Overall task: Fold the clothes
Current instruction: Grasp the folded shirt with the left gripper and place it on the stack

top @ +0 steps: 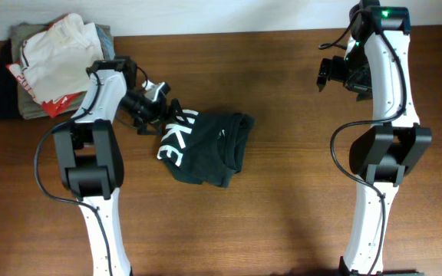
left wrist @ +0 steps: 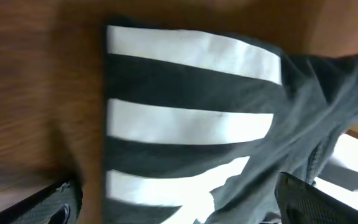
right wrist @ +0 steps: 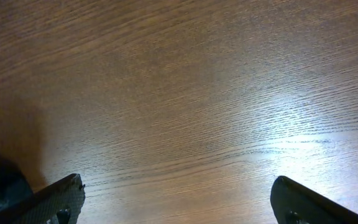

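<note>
A dark green T-shirt with white lettering (top: 206, 146) lies crumpled at the table's middle. My left gripper (top: 158, 106) is at its upper left edge, over the lettered part. In the left wrist view the striped shirt fills the middle and right of the frame and both fingertips (left wrist: 179, 205) stand wide apart, the left one over bare wood, the right one over the cloth, open. My right gripper (top: 336, 73) hangs at the far right, away from the shirt. In the right wrist view its fingers (right wrist: 179, 202) are spread over bare wood, open and empty.
A stack of folded clothes (top: 52, 65), white, red, olive and black, sits at the table's far left corner. The wooden table (top: 282, 207) runs bare in front and on the right. The table's back edge is near the right arm.
</note>
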